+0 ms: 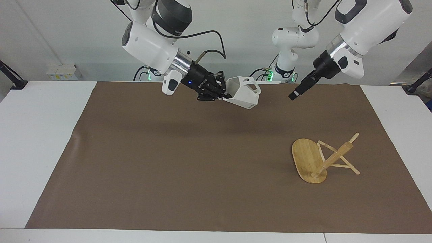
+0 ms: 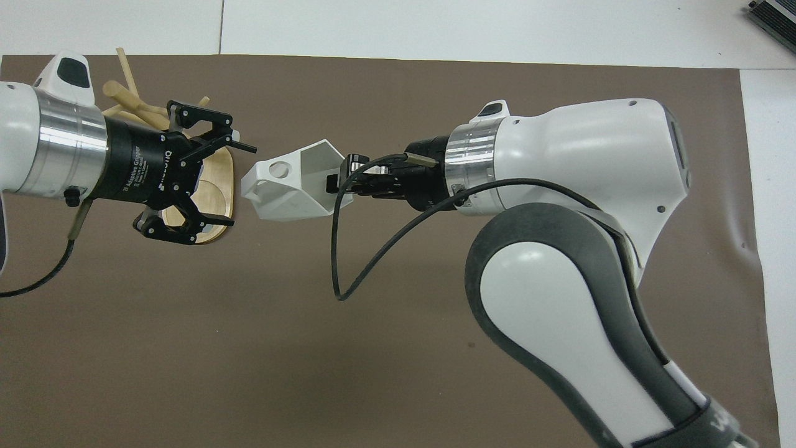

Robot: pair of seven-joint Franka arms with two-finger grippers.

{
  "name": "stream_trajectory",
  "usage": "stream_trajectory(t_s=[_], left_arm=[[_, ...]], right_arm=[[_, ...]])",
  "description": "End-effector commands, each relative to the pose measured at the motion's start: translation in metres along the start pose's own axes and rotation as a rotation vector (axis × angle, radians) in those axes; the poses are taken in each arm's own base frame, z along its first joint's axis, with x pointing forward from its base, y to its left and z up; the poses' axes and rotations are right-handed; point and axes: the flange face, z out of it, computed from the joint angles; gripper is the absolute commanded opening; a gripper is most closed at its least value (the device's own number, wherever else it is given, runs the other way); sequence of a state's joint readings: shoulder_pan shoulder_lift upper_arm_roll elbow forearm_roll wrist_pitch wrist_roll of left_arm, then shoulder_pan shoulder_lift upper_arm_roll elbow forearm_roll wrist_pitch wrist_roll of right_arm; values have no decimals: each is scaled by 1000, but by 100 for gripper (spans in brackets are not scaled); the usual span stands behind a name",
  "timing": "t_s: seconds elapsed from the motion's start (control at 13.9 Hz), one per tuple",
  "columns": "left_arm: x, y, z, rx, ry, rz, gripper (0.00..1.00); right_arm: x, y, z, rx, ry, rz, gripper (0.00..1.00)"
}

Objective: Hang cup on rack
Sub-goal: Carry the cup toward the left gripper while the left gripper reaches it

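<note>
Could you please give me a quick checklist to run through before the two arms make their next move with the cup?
1. Right gripper shut on the cup: ok.
2. Cup clear of the mat, in the air: ok.
3. Left gripper open, facing the cup's handle: ok.
4. Left gripper not yet touching the cup: ok.
5. Rack upright for hanging: ok, it stands on its base.

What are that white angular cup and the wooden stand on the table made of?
The cup looks like matte white plastic, possibly printed, or unglazed ceramic: flat faceted sides, no gloss; the look leaves it open. The rack appears to be light bamboo or similar wood: pale yellow with fine striped grain on its oval base, smooth round post and thin pegs.
</note>
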State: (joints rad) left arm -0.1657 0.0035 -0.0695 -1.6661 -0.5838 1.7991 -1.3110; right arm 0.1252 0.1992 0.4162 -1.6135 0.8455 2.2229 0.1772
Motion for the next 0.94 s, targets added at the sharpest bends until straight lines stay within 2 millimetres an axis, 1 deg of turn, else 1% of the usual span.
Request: stream_trajectory(t_s=[0.0,0.22,0.36,0.5,0.58,0.72,0.86], left_arm=[[4,-7,6,-39,-29,-178,100],[6,-8,8,-40,-31,-360,100],[6,-9,11,-30,-33,-450,100],[6,-14,17,-15,-37,-519,100],[1,-15,25,-2,-37,-545,100],[-3,-17,36,15,-48,-579,100],[-6,-18,35,16,-63,-600,100]], right_arm=[[4,-6,-5,32,9,40,0],[3,-4,-5,31,-9,45,0],[2,-2,-3,26,-31,47,0],[2,-2,-3,24,-39,48,0],[1,-2,-3,24,-41,48,0],[2,-2,-3,24,-38,48,0],[2,-2,-4,26,-33,55,0]])
